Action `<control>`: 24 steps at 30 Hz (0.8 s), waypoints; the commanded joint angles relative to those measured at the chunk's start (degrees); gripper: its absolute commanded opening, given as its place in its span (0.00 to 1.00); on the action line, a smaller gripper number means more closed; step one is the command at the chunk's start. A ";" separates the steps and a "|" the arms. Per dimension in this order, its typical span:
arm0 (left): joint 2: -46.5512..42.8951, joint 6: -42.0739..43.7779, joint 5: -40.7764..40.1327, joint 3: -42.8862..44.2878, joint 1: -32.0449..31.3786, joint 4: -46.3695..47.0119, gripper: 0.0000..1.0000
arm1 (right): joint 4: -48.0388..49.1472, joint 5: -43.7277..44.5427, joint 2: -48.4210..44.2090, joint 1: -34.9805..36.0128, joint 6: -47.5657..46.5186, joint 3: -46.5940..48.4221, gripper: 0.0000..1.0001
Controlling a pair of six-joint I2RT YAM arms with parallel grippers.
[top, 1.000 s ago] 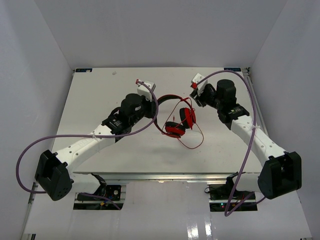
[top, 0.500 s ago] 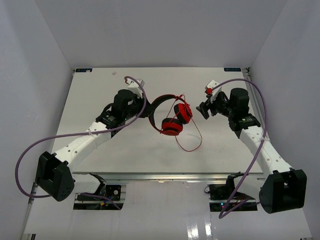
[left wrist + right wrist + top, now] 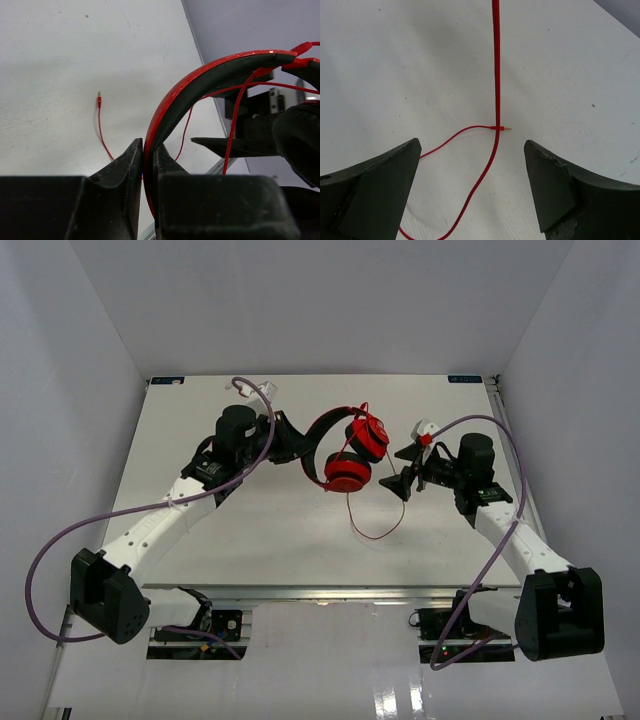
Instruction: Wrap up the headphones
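Note:
The red headphones (image 3: pixel 349 453) hang above the table's middle, held up by the headband (image 3: pixel 200 80). My left gripper (image 3: pixel 294 444) is shut on that band, which is pinched edge-on between the jaws (image 3: pixel 148 150). The two round cups (image 3: pixel 347 474) dangle to the right of the grip. The thin red cord (image 3: pixel 372 532) drops from them and loops on the table. My right gripper (image 3: pixel 401 469) stands open just right of the cups, holding nothing. In the right wrist view the cord (image 3: pixel 495 65) runs down between the spread fingers (image 3: pixel 472 145), and its plug (image 3: pixel 504 129) lies on the table.
Purple robot cables (image 3: pixel 120 515) arc over both arms. The white table (image 3: pixel 250 540) is walled at the back and sides, with a raised edge along the right (image 3: pixel 503 430). The arm bases sit at the near edge.
My left gripper has turned the headphones, lifting them a little. My right gripper has opened wide, moved down and toward the near edge and turned toward the hanging cord.

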 commanded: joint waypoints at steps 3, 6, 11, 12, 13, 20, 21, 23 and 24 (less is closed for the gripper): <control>-2.29 -8.20 2.07 6.47 0.41 4.61 0.00 | 16.17 3.24 7.23 2.69 11.58 -0.26 0.90; -1.61 -13.27 -0.94 8.60 0.49 4.22 0.00 | 22.43 2.60 9.53 4.52 14.76 -1.46 0.95; -1.33 -22.88 -7.56 9.29 0.53 8.32 0.00 | 32.52 -1.04 11.21 7.63 20.41 -3.36 0.83; -1.14 -24.73 -8.46 9.12 0.49 9.88 0.00 | 34.30 -1.79 11.73 8.30 21.81 -3.42 0.78; -0.85 -26.10 -9.27 9.08 0.49 11.44 0.00 | 36.04 -2.60 12.32 9.04 23.40 -3.31 0.74; 3.98 -31.12 -13.05 14.11 0.49 14.42 0.00 | 45.49 -4.73 17.29 11.98 35.80 -0.30 0.41; 4.18 -31.20 -14.71 14.67 0.49 14.27 0.00 | 46.25 -4.89 17.72 12.20 36.96 0.10 0.35; 4.11 -31.24 -19.44 15.44 0.49 13.57 0.00 | 45.54 -4.42 17.50 12.66 36.99 0.43 0.26; 4.01 -31.18 -23.04 15.94 0.49 12.37 0.00 | 43.39 -3.55 16.78 12.95 35.27 0.37 0.19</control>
